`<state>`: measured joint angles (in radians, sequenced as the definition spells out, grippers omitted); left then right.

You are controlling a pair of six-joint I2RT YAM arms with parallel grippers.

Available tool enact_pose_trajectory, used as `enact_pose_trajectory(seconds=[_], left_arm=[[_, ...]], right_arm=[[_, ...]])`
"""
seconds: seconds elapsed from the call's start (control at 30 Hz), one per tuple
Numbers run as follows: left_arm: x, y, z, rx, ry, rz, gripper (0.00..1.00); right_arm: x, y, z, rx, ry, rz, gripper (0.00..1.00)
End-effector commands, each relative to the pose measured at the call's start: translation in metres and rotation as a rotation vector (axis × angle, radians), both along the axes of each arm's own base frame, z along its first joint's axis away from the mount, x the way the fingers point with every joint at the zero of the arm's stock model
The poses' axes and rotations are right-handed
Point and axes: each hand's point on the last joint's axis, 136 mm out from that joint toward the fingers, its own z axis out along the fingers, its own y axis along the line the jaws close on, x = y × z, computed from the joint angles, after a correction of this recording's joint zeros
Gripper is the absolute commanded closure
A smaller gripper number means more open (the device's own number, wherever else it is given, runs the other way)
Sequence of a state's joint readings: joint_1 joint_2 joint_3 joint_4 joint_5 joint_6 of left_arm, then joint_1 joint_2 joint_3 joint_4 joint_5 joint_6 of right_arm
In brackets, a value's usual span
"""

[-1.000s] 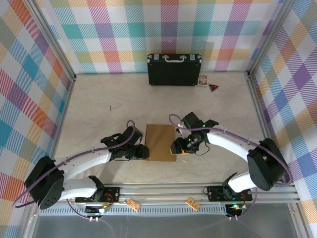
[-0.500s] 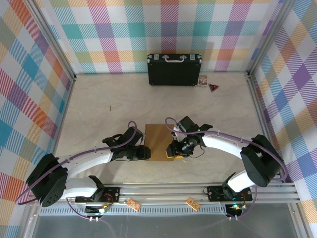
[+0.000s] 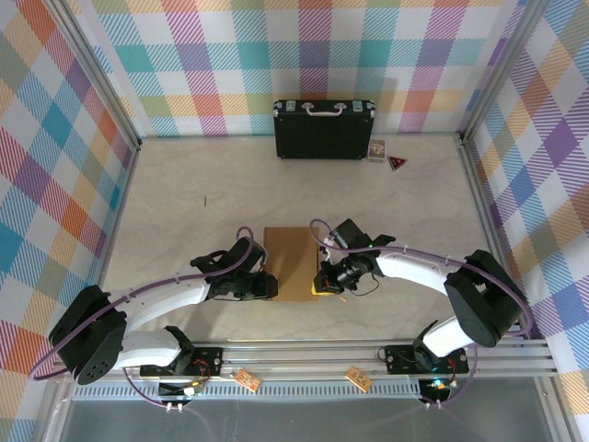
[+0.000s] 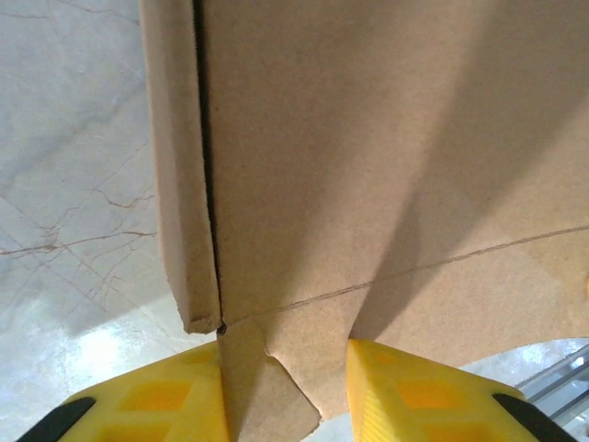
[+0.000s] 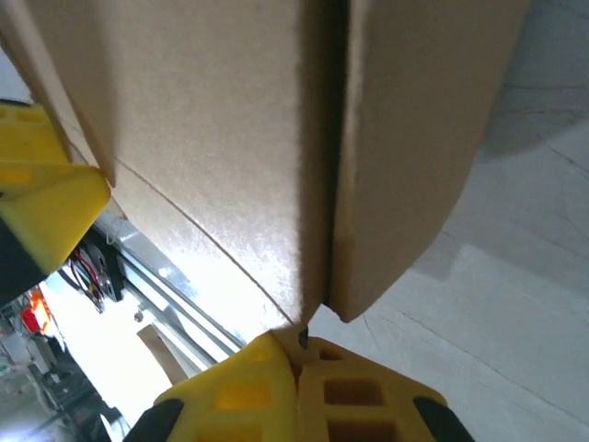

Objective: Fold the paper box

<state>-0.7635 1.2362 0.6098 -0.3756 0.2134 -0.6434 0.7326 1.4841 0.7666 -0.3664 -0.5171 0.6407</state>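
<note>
- Part open at a flap of the paper box (image 3: 290, 262), which sits mid-table (image 3: 184, 203) between the arms: left gripper (image 4: 285, 373) jaws.
- Right gripper (image 5: 296, 357): jaws together at the box's corner seam.
- Risk: opposing pulls could tear the flap or spring the folded wall open.

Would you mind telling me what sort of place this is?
Probably a lab robot cell: a left arm and right arm bolted to an aluminium rail, a marble-look tabletop walled by plaid panels, and a paper box between the arms.
</note>
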Motion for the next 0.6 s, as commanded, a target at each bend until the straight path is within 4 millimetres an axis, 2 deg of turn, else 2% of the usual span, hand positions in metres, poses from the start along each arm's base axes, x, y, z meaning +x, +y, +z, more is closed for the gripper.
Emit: enact_pose_trajectory(seconds=[0.0, 0.2, 0.27, 0.33, 0.57], left_arm=[[-0.003, -0.009, 0.005, -0.044, 0.001, -0.017, 0.65], [-0.003, -0.008, 0.006, -0.042, -0.002, -0.014, 0.65], [-0.003, -0.007, 0.007, -0.041, -0.004, -0.013, 0.65], [-0.002, -0.008, 0.007, -0.044, -0.007, -0.014, 0.65], [-0.002, -0.007, 0.006, -0.04, -0.006, -0.011, 0.65]], right_arm=[[-0.001, 0.016, 0.015, 0.101, -0.01, 0.036, 1.0], [-0.001, 0.017, 0.021, 0.117, -0.02, 0.035, 1.0], [0.001, 0.014, 0.017, 0.095, -0.022, 0.023, 0.79], [0.0, 0.014, 0.015, 0.092, -0.018, 0.033, 0.69], [-0.011, 0.009, 0.003, 0.097, 0.015, 0.044, 0.68]])
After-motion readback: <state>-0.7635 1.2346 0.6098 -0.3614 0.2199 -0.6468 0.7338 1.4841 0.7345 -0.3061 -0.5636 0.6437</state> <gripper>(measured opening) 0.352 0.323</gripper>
